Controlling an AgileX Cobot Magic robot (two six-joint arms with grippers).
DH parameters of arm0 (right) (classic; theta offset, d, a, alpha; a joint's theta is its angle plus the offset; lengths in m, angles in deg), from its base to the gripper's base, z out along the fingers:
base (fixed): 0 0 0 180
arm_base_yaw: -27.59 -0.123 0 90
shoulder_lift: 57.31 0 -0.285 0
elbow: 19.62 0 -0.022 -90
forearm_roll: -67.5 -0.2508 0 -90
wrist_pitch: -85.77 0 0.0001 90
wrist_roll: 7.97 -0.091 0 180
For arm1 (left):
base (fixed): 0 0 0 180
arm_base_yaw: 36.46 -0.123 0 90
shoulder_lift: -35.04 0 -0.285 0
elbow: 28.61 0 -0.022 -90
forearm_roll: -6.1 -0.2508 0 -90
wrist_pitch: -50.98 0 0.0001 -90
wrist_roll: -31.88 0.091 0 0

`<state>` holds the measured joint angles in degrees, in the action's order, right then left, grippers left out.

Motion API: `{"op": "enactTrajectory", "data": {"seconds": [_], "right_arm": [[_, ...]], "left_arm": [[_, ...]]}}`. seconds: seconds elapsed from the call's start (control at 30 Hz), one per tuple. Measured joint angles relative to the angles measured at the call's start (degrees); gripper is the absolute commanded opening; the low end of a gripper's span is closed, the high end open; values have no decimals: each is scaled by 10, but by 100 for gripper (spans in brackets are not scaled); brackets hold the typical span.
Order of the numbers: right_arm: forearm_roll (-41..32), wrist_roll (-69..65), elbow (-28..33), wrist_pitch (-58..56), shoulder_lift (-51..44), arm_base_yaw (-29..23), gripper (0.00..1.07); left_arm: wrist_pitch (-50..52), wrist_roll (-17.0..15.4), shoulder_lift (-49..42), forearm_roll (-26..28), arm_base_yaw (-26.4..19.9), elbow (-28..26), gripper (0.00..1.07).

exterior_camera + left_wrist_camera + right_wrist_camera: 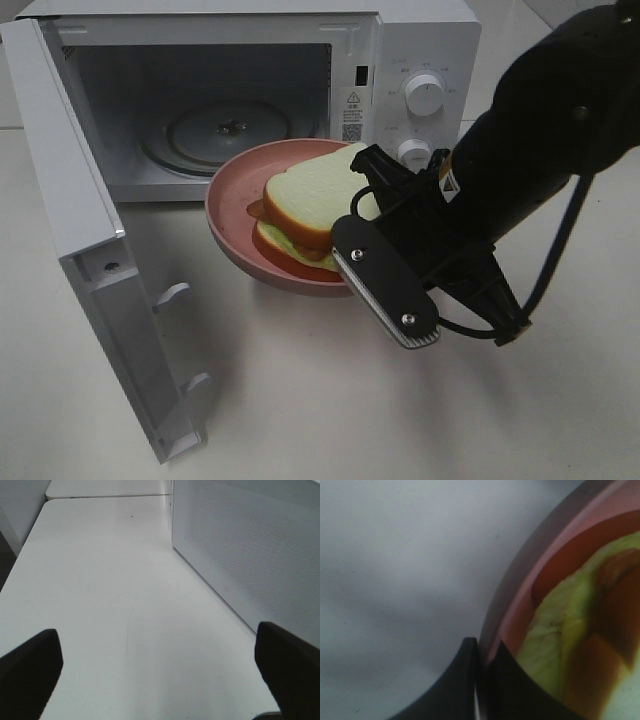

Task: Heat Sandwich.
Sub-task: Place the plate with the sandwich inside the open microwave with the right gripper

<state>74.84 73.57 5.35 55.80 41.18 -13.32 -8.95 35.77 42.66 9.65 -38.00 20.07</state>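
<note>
High exterior mount: looking steeply down and forward over flat white tabletop (pixel 330 400) from middle distance, facing into open white microwave oven (pixel 420 50) at far side. Left wrist: low, looking along same tabletop between spread tips of left gripper (pixel 160 680), upright finely dotted white panel (pixel 250 550) close alongside. Right wrist: extremely near, blurred, over pinched tips of right gripper (pixel 479 680) at rim of round pink plate (pixel 515 595). Shared with high view: tabletop, plate, yellow-green-filled white-bread sandwich (pixel 555 635).

The smooth white bench (pixel 350 400) carries a boxy white microwave oven (pixel 420 60) with its hinged door (pixel 90 260) swung open, and a round pink plate (pixel 225 215) just before its mouth, contact with the surface unclear.
</note>
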Motion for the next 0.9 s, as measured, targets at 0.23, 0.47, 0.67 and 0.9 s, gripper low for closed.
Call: {"op": "enactTrajectory", "data": {"seconds": [0.23, 0.47, 0.67, 0.9], "right_arm": [[-3, 2, -49, 0, 45, 0, 1], [-3, 5, -91, 0, 81, 0, 2], [-3, 5, -135, 0, 118, 0, 2], [-3, 6, -168, -1, 148, 0, 3]], "left_arm": [[0, 0, 0, 0, 0, 0, 100], [0, 0, 0, 0, 0, 0, 100], [0, 0, 0, 0, 0, 0, 100], [0, 0, 0, 0, 0, 0, 100]]}}
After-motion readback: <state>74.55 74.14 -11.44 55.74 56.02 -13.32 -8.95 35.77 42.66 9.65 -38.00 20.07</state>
